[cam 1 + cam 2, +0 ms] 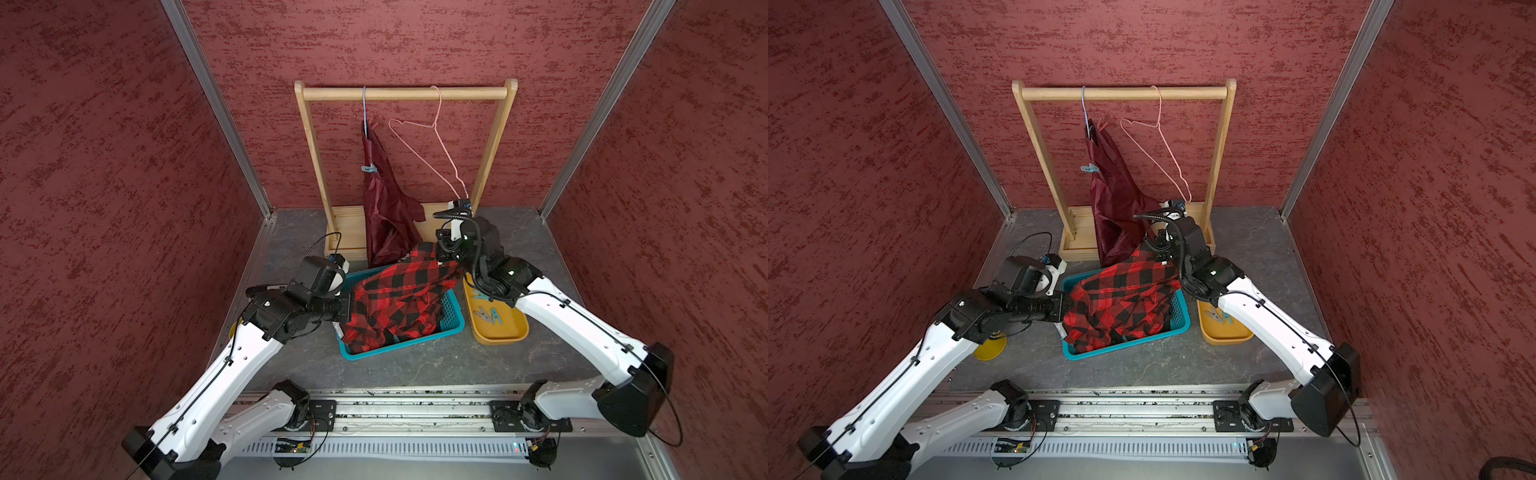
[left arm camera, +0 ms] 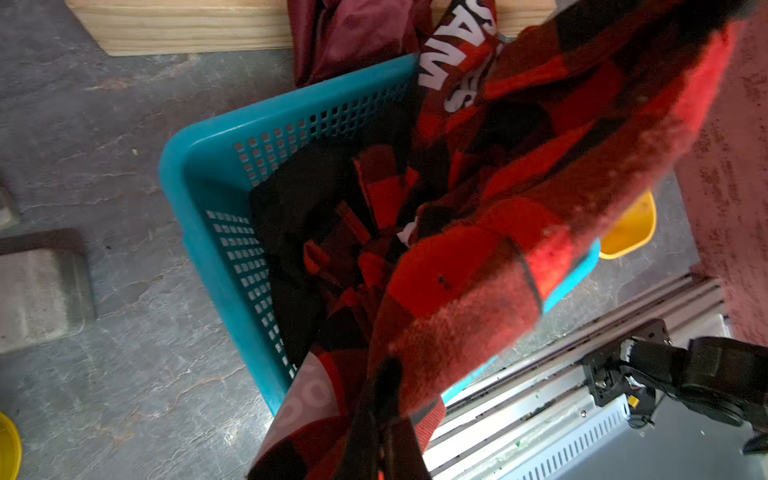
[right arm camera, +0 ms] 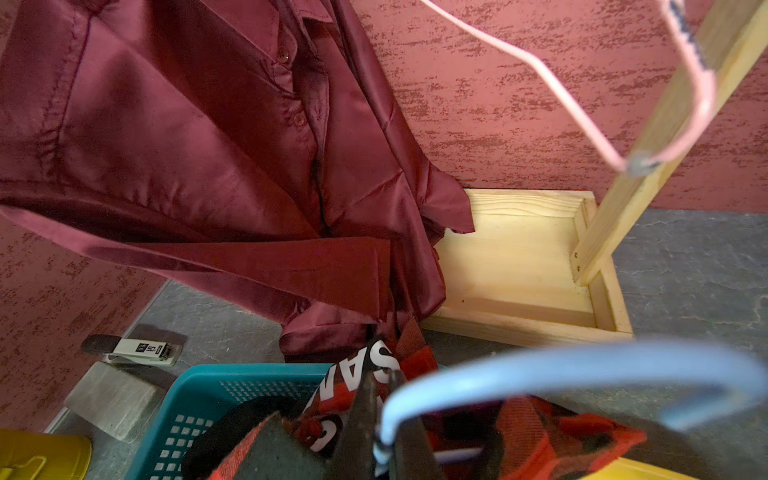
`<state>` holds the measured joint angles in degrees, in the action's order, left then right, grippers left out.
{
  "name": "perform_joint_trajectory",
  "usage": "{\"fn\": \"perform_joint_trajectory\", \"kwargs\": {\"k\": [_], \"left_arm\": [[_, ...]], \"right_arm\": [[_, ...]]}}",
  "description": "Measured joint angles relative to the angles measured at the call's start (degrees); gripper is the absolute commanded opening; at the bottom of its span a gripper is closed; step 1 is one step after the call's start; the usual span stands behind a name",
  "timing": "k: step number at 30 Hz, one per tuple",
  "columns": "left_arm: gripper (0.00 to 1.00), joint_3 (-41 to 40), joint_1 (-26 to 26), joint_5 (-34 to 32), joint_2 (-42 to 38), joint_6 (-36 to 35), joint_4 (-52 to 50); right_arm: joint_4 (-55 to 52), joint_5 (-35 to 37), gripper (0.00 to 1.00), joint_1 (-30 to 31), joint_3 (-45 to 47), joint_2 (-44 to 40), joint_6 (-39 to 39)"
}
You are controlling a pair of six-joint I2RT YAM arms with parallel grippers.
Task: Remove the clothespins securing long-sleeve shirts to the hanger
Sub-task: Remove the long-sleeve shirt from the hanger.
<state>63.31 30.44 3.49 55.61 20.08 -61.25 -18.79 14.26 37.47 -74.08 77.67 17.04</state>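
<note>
The red-and-black plaid shirt (image 1: 399,299) (image 1: 1121,299) is stretched over a teal basket (image 1: 415,340). My left gripper (image 1: 349,309) (image 2: 386,415) is shut on its left edge. My right gripper (image 1: 448,259) (image 3: 384,449) is shut on the light-blue hanger (image 3: 540,370) at the shirt's upper right end. A black shirt (image 2: 299,195) lies in the basket underneath. The maroon satin shirt (image 1: 386,208) (image 3: 187,145) hangs from a blue hanger (image 1: 364,108), with a teal clothespin (image 1: 369,168) (image 1: 1090,168) on its left edge. Loose clothespins (image 1: 490,316) lie in a yellow tray (image 1: 503,336).
A wooden rack (image 1: 405,93) stands against the back wall, and its base (image 3: 519,270) sits just behind the basket. An empty pink hanger (image 1: 432,141) hangs on the bar at the right. A small yellow dish (image 1: 990,349) sits under the left arm.
</note>
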Motion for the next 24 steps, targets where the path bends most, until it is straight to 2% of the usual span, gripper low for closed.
{"fn": "perform_joint_trajectory", "kwargs": {"k": [7, 14, 24], "left_arm": [[0.00, -1.6, -1.8, -5.5, -0.9, 6.7, -0.8], [0.00, -3.0, -2.2, -7.2, -1.3, 13.6, -0.9], [0.00, -5.7, -4.2, -7.4, -5.1, 19.7, -0.4]], "right_arm": [[-1.2, 0.4, 0.00, -3.5, 0.0, 0.0, 2.5], [-4.9, 1.5, 0.00, -7.5, -0.1, 0.1, 7.3], [-9.8, 1.5, 0.00, -10.8, -2.6, 2.0, 13.2]]}}
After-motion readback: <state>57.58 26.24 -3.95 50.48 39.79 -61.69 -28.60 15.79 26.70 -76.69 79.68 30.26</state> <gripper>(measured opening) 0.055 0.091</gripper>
